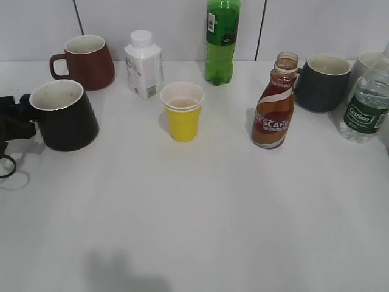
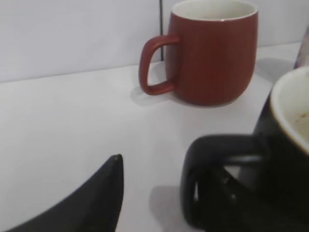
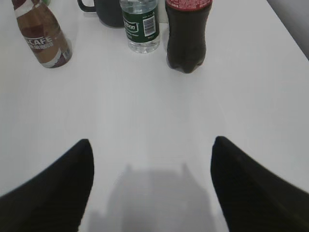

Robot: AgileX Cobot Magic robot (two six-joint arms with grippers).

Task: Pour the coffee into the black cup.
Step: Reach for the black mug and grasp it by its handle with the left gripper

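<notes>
With the black cup (image 1: 64, 115) at the tabletop's (image 1: 200, 207) left being gripped by its handle in the closing left claw (image 2: 193, 193), the right claw (image 3: 150, 186), spread apart and empty, should be closed squarely around the Nescafe coffee bottle (image 1: 275, 109).

Bright even overhead light, soft shadows on white table (image 1: 200, 207) — close foregrounds blurred.
</notes>
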